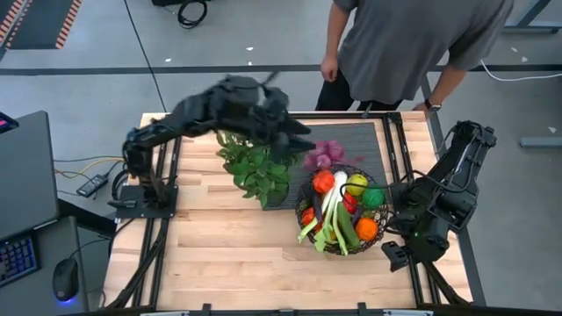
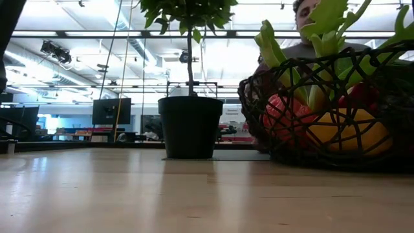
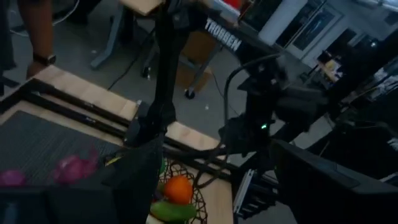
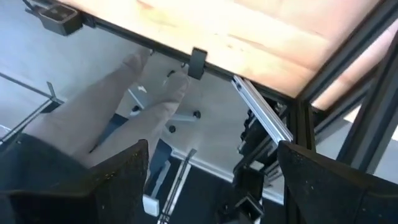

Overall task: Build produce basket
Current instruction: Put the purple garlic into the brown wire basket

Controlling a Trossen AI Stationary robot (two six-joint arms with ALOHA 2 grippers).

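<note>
From above we are seeing purple grapes [image 1: 323,155] lying outside the basket [image 1: 380,235]; the low view hides them. Left gripper [image 1: 294,140] hovering spread, empty; right gripper [image 4: 211,180] spread.

Basket [image 1: 379,239], round bowl of loose dark brown wire, see-through, sits upright on the tabletop [image 1: 219,254] at its right side, its far edge over the black ribbed mat [image 1: 369,140], just right of the potted plant [image 1: 256,167]. Inside, piled: orange tomatoes [image 1: 323,182] and [image 1: 366,228], a yellow-green lemon [image 1: 356,184], a green lime [image 1: 373,197], a red piece near centre, and a white-and-green leek [image 1: 332,211] lying across, its leaf ends poking past the near rim. Purple grapes [image 1: 323,154] lie outside on the mat, just beyond the basket's far rim.
</note>
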